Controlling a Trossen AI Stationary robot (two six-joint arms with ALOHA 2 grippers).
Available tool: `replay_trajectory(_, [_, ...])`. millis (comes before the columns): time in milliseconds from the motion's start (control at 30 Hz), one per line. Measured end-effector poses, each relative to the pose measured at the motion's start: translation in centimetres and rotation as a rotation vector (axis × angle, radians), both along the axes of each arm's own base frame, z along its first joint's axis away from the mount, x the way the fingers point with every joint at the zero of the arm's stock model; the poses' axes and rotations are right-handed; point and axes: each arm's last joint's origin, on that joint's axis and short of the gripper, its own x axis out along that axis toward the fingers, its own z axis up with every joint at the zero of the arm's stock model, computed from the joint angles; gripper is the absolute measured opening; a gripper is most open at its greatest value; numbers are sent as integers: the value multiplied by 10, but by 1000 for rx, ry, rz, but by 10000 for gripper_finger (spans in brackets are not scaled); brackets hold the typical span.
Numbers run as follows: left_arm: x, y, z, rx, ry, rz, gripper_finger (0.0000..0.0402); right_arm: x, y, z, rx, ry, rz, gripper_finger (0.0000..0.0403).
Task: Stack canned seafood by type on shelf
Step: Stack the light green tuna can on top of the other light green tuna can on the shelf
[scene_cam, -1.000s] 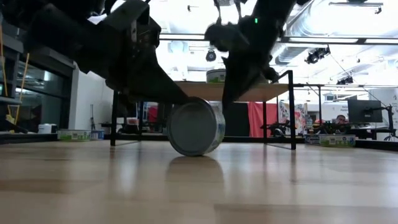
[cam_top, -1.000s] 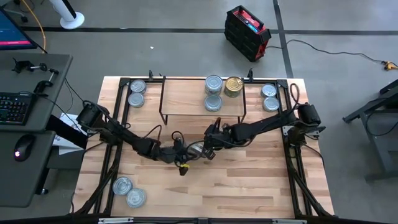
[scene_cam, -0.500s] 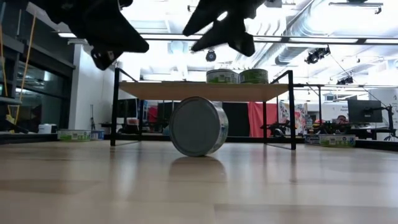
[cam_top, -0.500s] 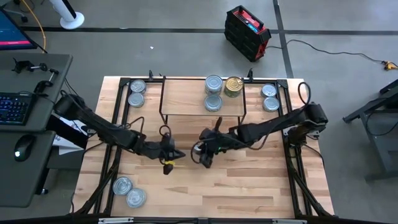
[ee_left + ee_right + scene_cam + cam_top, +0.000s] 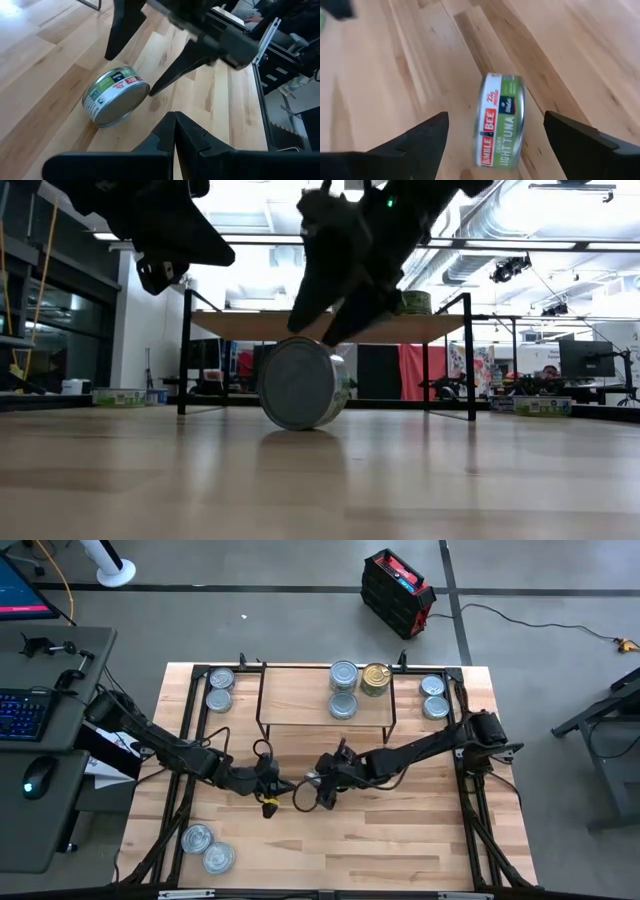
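Note:
One tin of canned seafood (image 5: pixel 502 120), green-labelled, stands on its rim on the table's middle (image 5: pixel 303 385). My right gripper (image 5: pixel 495 117) is open and slants down over it, one finger on either side with a gap on both. The left wrist view shows the same tin (image 5: pixel 115 95) between those fingers. My left gripper (image 5: pixel 175 120) is shut, holds nothing, and hangs above the table to the tin's left (image 5: pixel 270 785). The shelf (image 5: pixel 295 700) at the far side carries two silver tins (image 5: pixel 343 690) and a gold tin (image 5: pixel 376 678).
Pairs of tins lie on the table at the far left (image 5: pixel 219 690), the far right (image 5: pixel 434 697) and the near left (image 5: pixel 207 847). The shelf's black wire legs (image 5: pixel 185 350) stand just behind the upright tin. Bare wood lies toward the near edge.
My left gripper has risen and drawn back toward the table's left, away from the tin. My right gripper lifted, opened, and came down again over the tin from the right. The tin has stayed on its rim, shifted slightly left.

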Motion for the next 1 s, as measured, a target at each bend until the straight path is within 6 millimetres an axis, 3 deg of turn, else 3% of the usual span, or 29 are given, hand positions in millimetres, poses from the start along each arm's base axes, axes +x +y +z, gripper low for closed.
replay_trajectory(333, [-1, -3, 0, -37, -3, 10, 1, 11, -3, -36, 1, 65, -6, 307])
replay_trajectory(433, [-2, -4, 0, -51, -3, 11, 1, 11, -3, -39, 15, 74, -23, 268])
replay_trajectory(533, [-4, -5, 5, -62, -19, 5, 1, 9, -2, -35, 63, 77, -20, 188])
replay_trajectory(600, [-7, -3, 17, -86, -59, 2, 1, 6, 0, -26, 101, 77, 9, 121])
replay_trajectory(633, [-9, -3, 25, -101, -89, -6, 1, 4, 1, -20, 116, 69, 31, 111])
replay_trajectory(833, [-31, 9, 75, -13, -282, -71, 1, -22, 5, 41, 155, -9, 118, 111])
replay_trajectory(1000, [-49, 21, 93, 44, -348, -9, 1, -64, 7, 89, 80, -51, 2, 111])
